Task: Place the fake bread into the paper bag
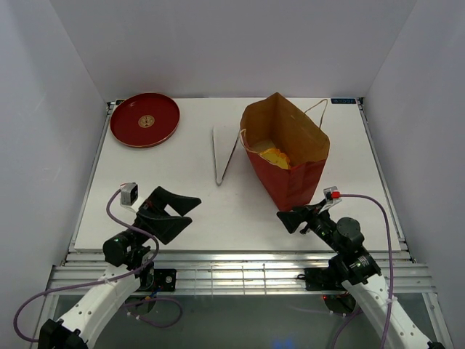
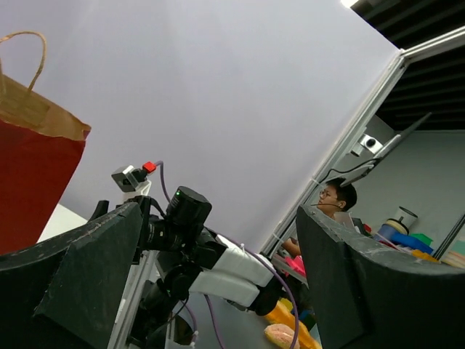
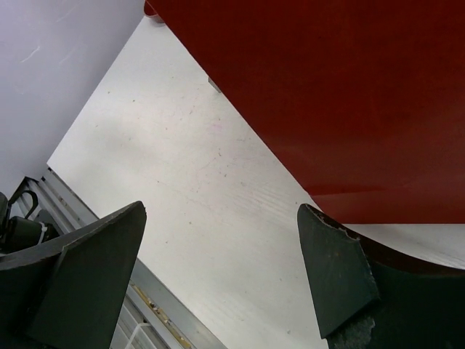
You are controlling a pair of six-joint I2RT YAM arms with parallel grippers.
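Note:
The reddish-brown paper bag (image 1: 289, 156) stands open at the table's middle right, with pale string handles. Yellow-orange fake bread (image 1: 275, 155) shows inside it; how many pieces lie there I cannot tell, and no bread lies on the table. My left gripper (image 1: 190, 211) is open and empty above the near left of the table, pointing right. My right gripper (image 1: 285, 221) is open and empty just in front of the bag's near corner. In the right wrist view the bag's red wall (image 3: 327, 94) fills the top, close beyond the open gripper (image 3: 221, 269). The left wrist view shows the bag (image 2: 29, 174) at far left and the open gripper (image 2: 218, 276).
A round red plate (image 1: 145, 120) sits at the far left corner. A pair of metal tongs (image 1: 219, 151) lies left of the bag. The white table (image 3: 182, 182) ends at a metal rail near the arm bases. The right arm (image 2: 192, 240) shows in the left wrist view.

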